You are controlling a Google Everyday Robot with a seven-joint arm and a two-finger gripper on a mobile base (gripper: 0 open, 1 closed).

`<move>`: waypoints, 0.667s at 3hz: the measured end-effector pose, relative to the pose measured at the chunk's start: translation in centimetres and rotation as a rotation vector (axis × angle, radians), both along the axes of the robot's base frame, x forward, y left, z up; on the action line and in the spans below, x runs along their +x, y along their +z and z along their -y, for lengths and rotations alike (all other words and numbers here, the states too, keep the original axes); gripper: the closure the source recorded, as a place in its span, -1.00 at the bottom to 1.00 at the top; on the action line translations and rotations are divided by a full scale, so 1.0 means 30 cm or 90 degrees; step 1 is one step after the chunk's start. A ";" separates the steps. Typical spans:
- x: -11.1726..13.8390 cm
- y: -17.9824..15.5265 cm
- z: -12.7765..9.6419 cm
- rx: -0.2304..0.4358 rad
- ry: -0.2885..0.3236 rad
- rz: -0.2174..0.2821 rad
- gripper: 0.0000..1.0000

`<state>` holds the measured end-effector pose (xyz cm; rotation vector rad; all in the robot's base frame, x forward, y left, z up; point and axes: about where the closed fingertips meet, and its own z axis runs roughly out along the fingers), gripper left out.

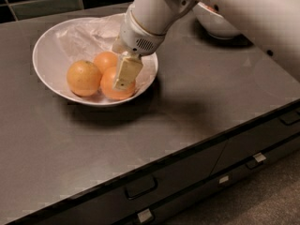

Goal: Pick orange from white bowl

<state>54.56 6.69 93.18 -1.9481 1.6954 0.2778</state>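
Hanging low over the white bowl (56, 46), the gripper (123, 78) is right down among the fruit, close to the far left corner of the desk (197, 102). Its pale yellowish tip lies across the front right side of the orange (108, 86), the deep-coloured one, and looks to be touching the skin. Is the gripper clamped on that orange or standing open around it? I cannot tell, because its other side is hidden behind the fruit and the wrist.

The orange itself sits inside the white bowl, on the side nearest the desk's front edge, close to the bowl's right-hand wall. Just beside it, on the side of the desk's left edge, is a paler orange (83, 78), and the two appear to touch. Tucked behind them, toward the far edge, is a smaller orange (105, 60), pressed up against both. Crumpled white paper (89, 34) lines the far half of the bowl, bare of fruit.

The white arm (154, 13) comes slanting in from the far right corner, its thick round wrist sitting over the bowl's right rim. Behind the arm, along the far edge and well apart from the white bowl, a second bowl (220, 27) peeks out, mostly covered. Dark tiles (47, 3) run along the wall past the far edge. Under the front edge a row of drawers shows, one with a dark handle (140, 186)
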 end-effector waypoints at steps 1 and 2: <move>0.011 -0.028 -0.021 -0.009 0.008 -0.009 -0.38; 0.010 -0.052 -0.021 -0.021 0.006 -0.013 -0.36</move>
